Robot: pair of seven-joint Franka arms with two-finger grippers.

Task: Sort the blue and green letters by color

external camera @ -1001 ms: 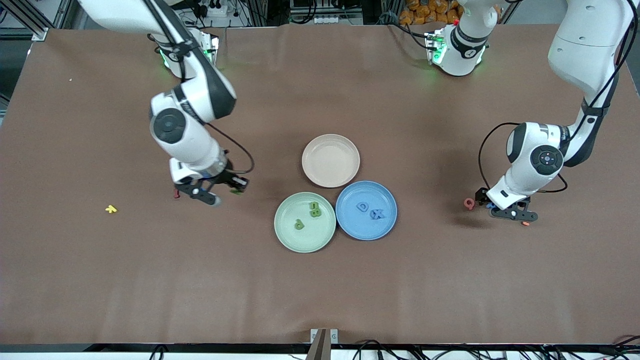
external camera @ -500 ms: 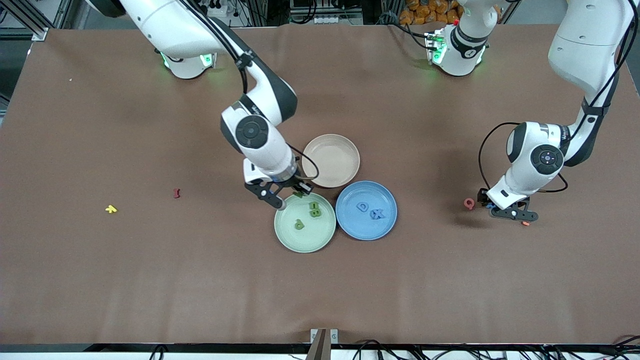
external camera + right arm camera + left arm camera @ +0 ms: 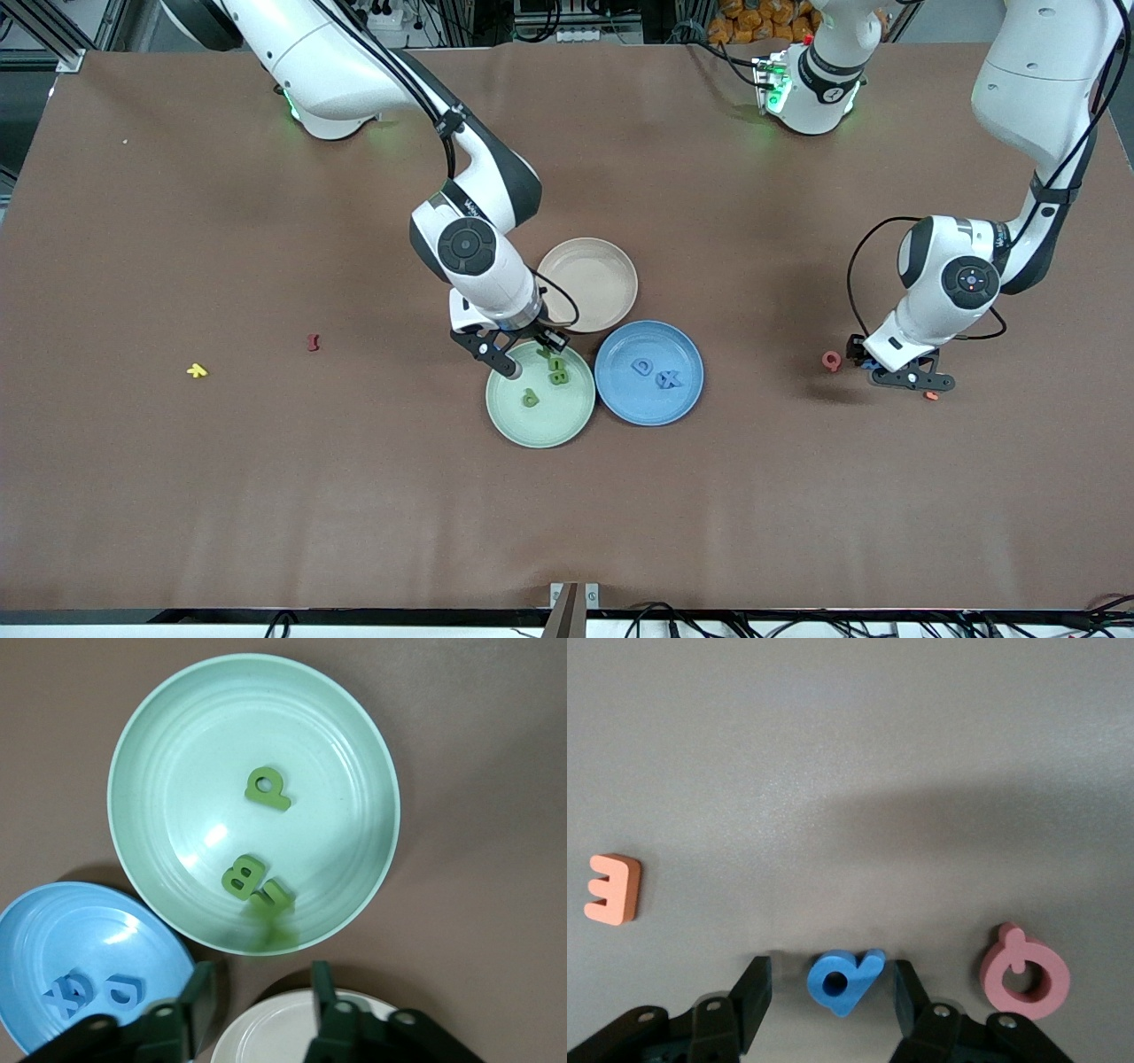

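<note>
Looked like a robotics lab: two white Franka arms [image 3: 478, 257] bolted at a wide brown-covered table [image 3: 177, 496], aluminium framing [image 3: 53, 31] at upper left of the frame, cables and power strips [image 3: 576, 35] along top edge.

We see even, bright overhead light; soft shadows fall on the desk [image 3: 177, 496] under both arms. Glare spots the green plate [image 3: 354, 753], where 1 letter [image 3: 270, 935] is motion-blurred.
</note>
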